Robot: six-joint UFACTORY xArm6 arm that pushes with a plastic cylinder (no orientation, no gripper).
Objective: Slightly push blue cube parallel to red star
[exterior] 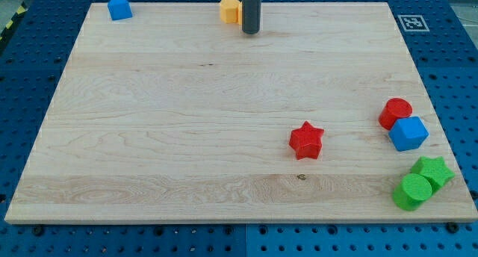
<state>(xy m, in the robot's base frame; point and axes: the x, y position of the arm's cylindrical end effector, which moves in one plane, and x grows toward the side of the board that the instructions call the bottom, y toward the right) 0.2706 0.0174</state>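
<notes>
Worktop [187, 137] edges crowd the blue cube [408, 134], near the view's right rim, touching the red cylinder [395, 112]; the red star [306, 140] sits leftward amid open wood. My tip [250, 31] touches the orange block [231, 10] at top. No claw shows. A square marker [411, 22] bears no readable writing.

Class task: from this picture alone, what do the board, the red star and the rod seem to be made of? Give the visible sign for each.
Board: pale wood, matt, with visible grain lines and small knots.
Red star: probably plastic, evenly coloured, with a slight sheen.
Rod, ending at my tip: dark and smooth, metal or plastic; the look leaves it open.
</notes>
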